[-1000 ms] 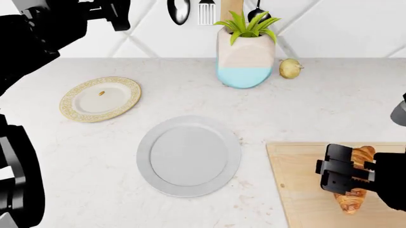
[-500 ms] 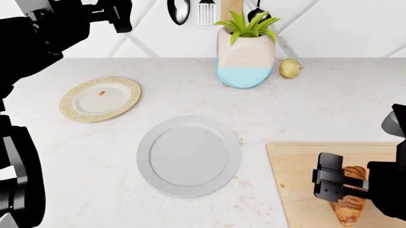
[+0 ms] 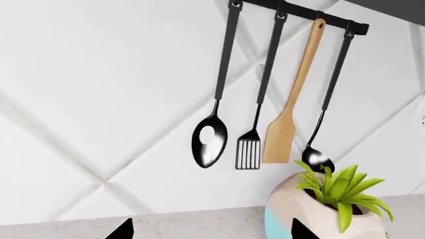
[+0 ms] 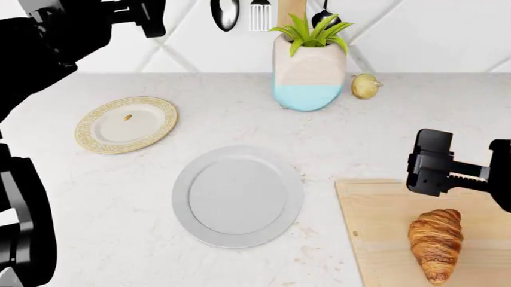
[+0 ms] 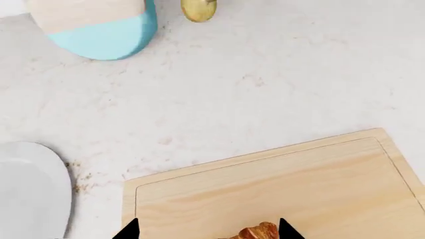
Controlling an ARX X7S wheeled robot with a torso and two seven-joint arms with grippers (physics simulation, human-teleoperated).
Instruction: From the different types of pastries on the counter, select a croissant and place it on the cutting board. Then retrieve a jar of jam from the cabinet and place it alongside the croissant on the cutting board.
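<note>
We see the croissant (image 4: 436,243) lying free on the cutting board (image 4: 375,239), lengthwise, with its narrow tip toward the robot, nothing touching it. The board sits at the near right of the counter (image 4: 399,131). In the right wrist view only the pastry's far end (image 5: 258,232) shows, between the two dark fingertips (image 5: 127,230), and the board (image 5: 265,184) fills the lower part of the picture.

Just beside the board's left edge lies a round grey plate (image 4: 237,195); farther left, well apart, a gold-rimmed plate (image 4: 126,124) carries a tiny yellowish crumb we cannot identify. At the back of the counter stands a beige-and-blue plant vase (image 4: 308,75) with a small yellowish fruit (image 4: 364,86) just beside it. On the wall above hang a black spoon (image 3: 210,144), a slotted turner (image 3: 248,152), a wooden spatula (image 3: 280,139) and a black ladle (image 3: 317,158). Nothing stands between the croissant and the rest of the board.

The right gripper (image 4: 431,162) hangs above the board's far edge, clear of the pastry, its fingers spread and holding nothing. The left gripper (image 4: 136,15) is raised high at the far left near the wall; its two tips (image 3: 121,230) sit wide apart and empty.
</note>
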